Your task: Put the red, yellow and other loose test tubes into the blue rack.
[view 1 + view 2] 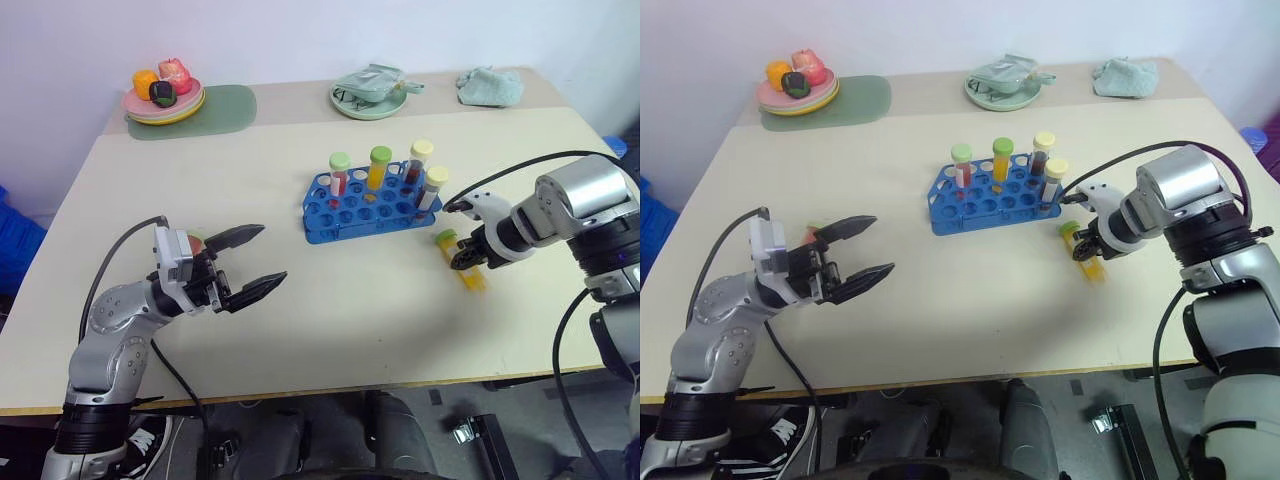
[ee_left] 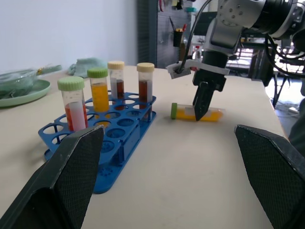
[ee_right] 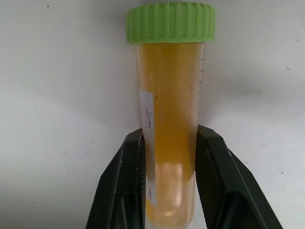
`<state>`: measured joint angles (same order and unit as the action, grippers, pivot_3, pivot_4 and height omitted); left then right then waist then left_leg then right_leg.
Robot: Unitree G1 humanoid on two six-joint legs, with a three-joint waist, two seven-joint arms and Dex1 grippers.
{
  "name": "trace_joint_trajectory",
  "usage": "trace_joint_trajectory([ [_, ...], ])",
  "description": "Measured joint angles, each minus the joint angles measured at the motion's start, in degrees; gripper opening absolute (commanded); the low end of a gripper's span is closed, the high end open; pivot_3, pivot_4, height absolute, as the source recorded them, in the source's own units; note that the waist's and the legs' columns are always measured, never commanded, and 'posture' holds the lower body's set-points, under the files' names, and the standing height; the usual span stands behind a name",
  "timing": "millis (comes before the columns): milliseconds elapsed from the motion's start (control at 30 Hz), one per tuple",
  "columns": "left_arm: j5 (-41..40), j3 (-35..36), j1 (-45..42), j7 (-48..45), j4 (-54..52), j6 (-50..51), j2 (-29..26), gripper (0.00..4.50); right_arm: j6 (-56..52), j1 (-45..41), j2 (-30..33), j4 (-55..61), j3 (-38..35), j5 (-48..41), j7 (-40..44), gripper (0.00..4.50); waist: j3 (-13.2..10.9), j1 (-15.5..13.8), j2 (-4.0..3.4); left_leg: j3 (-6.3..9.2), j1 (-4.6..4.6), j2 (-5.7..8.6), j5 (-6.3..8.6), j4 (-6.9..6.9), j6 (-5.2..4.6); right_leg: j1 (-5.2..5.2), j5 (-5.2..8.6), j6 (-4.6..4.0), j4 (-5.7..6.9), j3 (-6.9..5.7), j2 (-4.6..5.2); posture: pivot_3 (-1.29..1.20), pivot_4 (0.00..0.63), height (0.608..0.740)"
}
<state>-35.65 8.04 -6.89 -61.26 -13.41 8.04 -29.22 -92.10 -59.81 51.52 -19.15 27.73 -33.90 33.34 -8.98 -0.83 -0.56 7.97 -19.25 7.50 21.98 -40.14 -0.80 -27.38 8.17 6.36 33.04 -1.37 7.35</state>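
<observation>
Left gripper (image 1: 250,263) lower left of frame, fingers spread wide, pointing right, nothing held. Right gripper (image 1: 466,256) at right, angled steeply down, fingers (image 3: 125,181) clamped.

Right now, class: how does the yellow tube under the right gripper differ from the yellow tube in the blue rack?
The gripped yellow tube lies flat on the table, while the racked yellow tube stands upright in the blue rack. The right gripper pinches the first; nothing touches the second. Both have green caps.

Four capped tubes (image 1: 381,167) stand in one blue rack (image 1: 366,205); one yellow tube (image 1: 458,258) lies loose; several plates (image 1: 165,105), two cloths (image 1: 490,86).
</observation>
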Motion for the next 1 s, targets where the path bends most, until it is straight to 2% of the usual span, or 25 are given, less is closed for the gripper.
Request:
trace_joint_trajectory([
  [67,0.0,0.03,-0.22,-0.18,0.22,-0.08,-0.07,4.5,-0.08,1.88,2.63,4.43,-0.09,-3.19,2.43,0.8,-0.01,-0.12,-0.01,0.03,-0.05,0.0,0.0,0.0,0.0,-0.03,0.0,0.0,-0.02,-0.04,0.0,0.0,0.15,0.74],
  [167,-0.01,0.31,-0.52,-0.59,1.06,-0.14,-0.23,4.5,0.54,8.14,8.93,19.78,-3.05,-8.89,9.07,0.8,-0.02,-0.14,-0.03,0.07,-0.11,-0.01,0.0,0.02,0.0,-0.07,0.0,0.01,-0.05,-0.13,0.0,0.0,0.15,0.74],
  [267,0.0,0.68,-0.79,-0.7,1.56,-0.09,-0.67,4.5,4.07,15.44,9.51,28.87,-13.28,-14.27,13.29,0.8,0.0,0.01,0.0,0.02,-0.02,-0.02,0.0,0.0,0.0,0.05,-0.04,0.07,-0.14,-0.13,0.01,0.0,0.15,0.74],
  [300,-0.01,0.66,-1.21,-0.8,1.7,-0.07,-0.68,4.5,7.05,18.99,7.01,31.43,-19.38,-15.67,13.47,0.8,0.03,0.08,0.06,0.02,0.05,-0.05,0.0,0.01,0.0,0.14,-0.08,0.06,-0.26,-0.13,-0.02,0.0,0.15,0.74],
  [367,-0.01,0.59,-2.07,-0.91,2.13,0.0,-0.73,4.5,12.51,22.48,2.88,33.87,-25.67,-16.38,12.84,0.8,0.04,0.01,0.07,-0.01,0.11,-0.09,0.0,0.01,0.0,0.18,-0.15,0.06,-0.28,-0.11,-0.07,0.0,0.15,0.74],
  [467,-0.04,0.56,-4.63,-1.4,3.47,0.64,-1.66,4.5,27.19,29.69,-5.45,38.17,-32.76,-12.77,9.57,0.8,0.07,-0.2,0.13,0.02,0.12,-0.1,0.0,-0.01,0.0,0.19,-0.15,0.06,-0.12,-0.13,-0.09,0.0,0.15,0.74],
  [567,-0.14,0.62,-7.58,-2.52,5.65,1.58,-2.6,4.5,43.13,34.95,-13.44,38.9,-33.19,-4.69,5.15,0.8,0.1,0.03,0.17,-0.01,0.15,-0.04,0.0,-0.03,0.0,0.17,-0.15,0.07,-0.07,-0.12,-0.06,0.0,0.15,0.74],
  [600,-0.14,0.61,-7.97,-2.6,5.94,1.67,-2.61,4.5,45.37,35.38,-14.82,38.58,-33.09,-3.5,4.44,0.8,0.08,0.08,0.13,-0.06,0.14,-0.03,0.0,-0.03,0.0,0.13,-0.16,0.07,-0.06,-0.11,-0.06,0.0,0.15,0.74],
  [700,-0.12,0.6,-10.58,-4.21,8.78,1.96,-3.34,4.5,59.25,36.03,-25.02,32.86,-34.19,2.59,-1.36,0.8,0.1,0.29,0.16,-0.07,0.3,-0.11,-0.01,0.05,0.07,0.17,-0.16,0.04,-0.02,-0.08,-0.14,0.0,0.15,0.74],
  [833,-0.08,0.62,-12.32,-5.84,10.67,2.72,-4.78,4.5,72.75,34.53,-30.07,24.17,-32.02,11.11,-4.02,0.8,0.08,0.78,0.14,-0.11,0.34,-0.1,0.0,0.09,0.07,0.15,-0.16,0.04,-0.01,-0.08,-0.15,0.0,0.15,0.74],
  [900,-0.07,0.56,-13.94,-6.29,11.49,3.24,-4.99,4.5,79.5,30.64,-35.43,17.69,-31.07,15.15,-7.59,0.8,0.08,1.53,0.14,-0.08,0.35,-0.14,-0.02,0.1,0.1,0.14,-0.16,0.03,0.02,-0.08,-0.18,0.0,0.15,0.74],
  [1000,-0.08,0.55,-15.48,-6.45,11.44,3.88,-5.01,4.5,86.05,28.45,-37.93,12.68,-28.39,19.67,-9.3,0.8,0.08,1.78,0.14,-0.07,0.4,-0.16,0.0,0.14,0.12,0.14,-0.15,0.02,0.02,-0.08,-0.2,0.0,0.15,0.74],
])
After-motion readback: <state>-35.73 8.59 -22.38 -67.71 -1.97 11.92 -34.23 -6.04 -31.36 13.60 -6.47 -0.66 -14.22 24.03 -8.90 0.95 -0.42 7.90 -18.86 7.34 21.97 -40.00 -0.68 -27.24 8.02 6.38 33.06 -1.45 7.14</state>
